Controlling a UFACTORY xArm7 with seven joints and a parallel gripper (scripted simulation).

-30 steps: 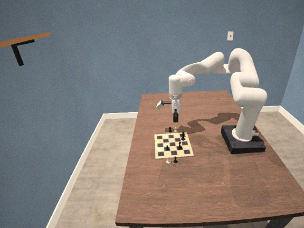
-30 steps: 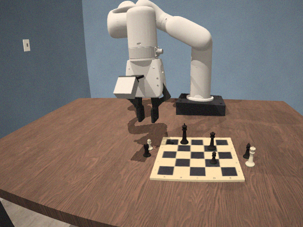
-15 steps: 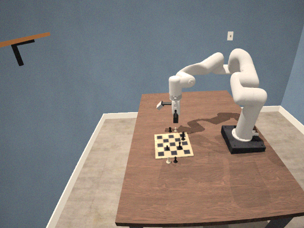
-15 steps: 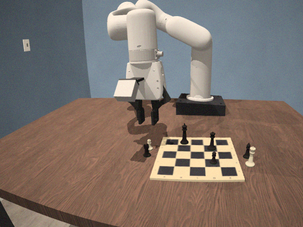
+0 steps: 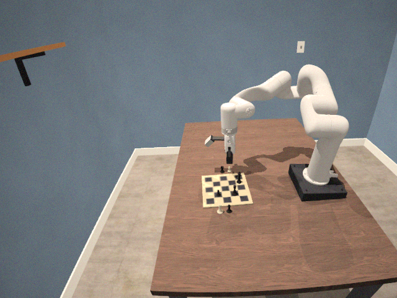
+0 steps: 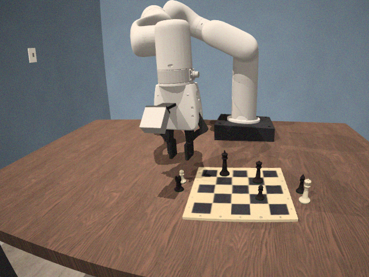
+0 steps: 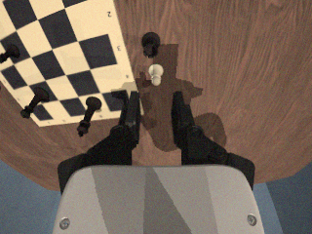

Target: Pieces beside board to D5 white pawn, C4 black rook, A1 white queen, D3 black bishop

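Black-fingered and partly open on nothing, my gripper (image 5: 229, 162) (image 6: 180, 158) (image 7: 156, 102) should descend straight around the small white pawn (image 5: 229, 169) (image 6: 181, 176) (image 7: 156, 73) beside the chessboard (image 5: 205, 203) (image 6: 240, 219) (image 7: 99, 11).

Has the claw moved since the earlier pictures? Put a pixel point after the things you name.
Yes, downward: in the exterior view, the claw's (image 5: 229, 162) (image 6: 180, 158) (image 7: 155, 95) fingertips hang closer to the level of the chessboard's (image 5: 204, 192) (image 6: 187, 215) (image 7: 111, 29) far edge than before.
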